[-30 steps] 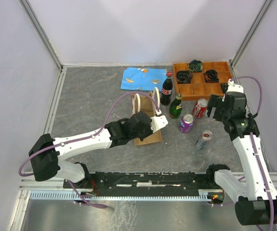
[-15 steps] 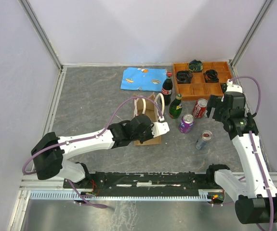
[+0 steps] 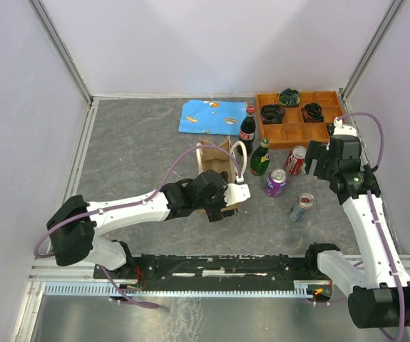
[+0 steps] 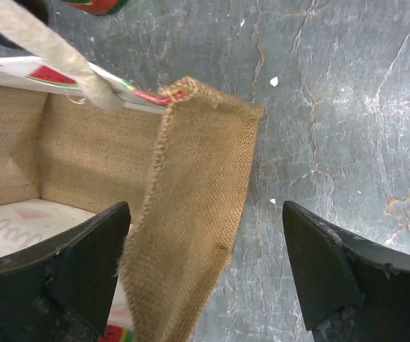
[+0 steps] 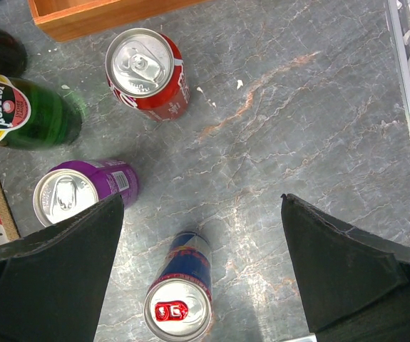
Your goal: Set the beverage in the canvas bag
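The canvas bag [image 3: 215, 162] stands upright with its mouth open, left of the drinks. My left gripper [image 3: 223, 206] is open at the bag's near right corner. In the left wrist view that burlap corner [image 4: 201, 206] hangs between the spread fingers [image 4: 69, 263] and the left gripper [image 4: 205, 271] grips nothing. A cream handle [image 4: 48, 50] crosses the top. My right gripper [image 3: 317, 162] is open above the cans and holds nothing. Under the right gripper [image 5: 199, 239] stand a blue can [image 5: 180, 303], a purple can [image 5: 76, 192], a red can [image 5: 146, 71] and a green bottle [image 5: 26, 110].
A dark cola bottle [image 3: 247, 132] stands behind the green bottle [image 3: 261, 158]. A wooden tray [image 3: 295, 135] with dark coiled items fills the back right corner. A blue patterned cloth [image 3: 212, 117] lies at the back. White walls enclose the table.
My left gripper has opened and let go of the bag's edge, drawing back slightly toward the near side. The bag now stands more upright. The right arm has barely moved.
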You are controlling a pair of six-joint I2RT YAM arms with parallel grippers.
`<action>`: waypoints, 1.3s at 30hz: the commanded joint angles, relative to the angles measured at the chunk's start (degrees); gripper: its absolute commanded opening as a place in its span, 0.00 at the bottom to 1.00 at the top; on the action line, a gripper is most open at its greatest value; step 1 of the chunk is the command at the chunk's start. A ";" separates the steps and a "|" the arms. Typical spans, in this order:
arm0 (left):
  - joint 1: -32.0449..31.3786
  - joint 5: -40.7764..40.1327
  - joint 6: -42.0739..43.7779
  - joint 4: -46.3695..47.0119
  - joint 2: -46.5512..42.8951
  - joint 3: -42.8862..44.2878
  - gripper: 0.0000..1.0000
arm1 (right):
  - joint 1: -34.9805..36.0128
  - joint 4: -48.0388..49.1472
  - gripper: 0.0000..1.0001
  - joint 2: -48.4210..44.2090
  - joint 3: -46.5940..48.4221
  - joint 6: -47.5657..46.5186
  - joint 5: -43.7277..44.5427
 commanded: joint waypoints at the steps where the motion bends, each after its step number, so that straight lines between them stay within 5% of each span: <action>1: -0.19 -0.09 -1.88 -0.87 -5.13 6.12 0.94 | -0.21 2.47 0.99 0.25 1.43 -0.40 -0.18; 10: 0.70 -11.13 -4.39 -2.85 -10.94 17.74 0.93 | -0.26 5.69 0.99 1.80 4.61 -0.71 -2.43; 17: 20.05 -7.65 -18.38 -9.45 -5.41 26.78 0.88 | -0.21 14.73 0.93 9.52 12.83 -3.67 -7.78; 25: 30.90 -3.35 -28.09 -11.03 -3.99 27.01 0.88 | 8.11 26.14 0.91 24.81 24.36 -8.43 -9.06; 39: 37.75 -0.20 -31.80 -9.71 -8.37 20.21 0.87 | 14.15 40.47 0.90 29.03 18.11 -5.87 -16.74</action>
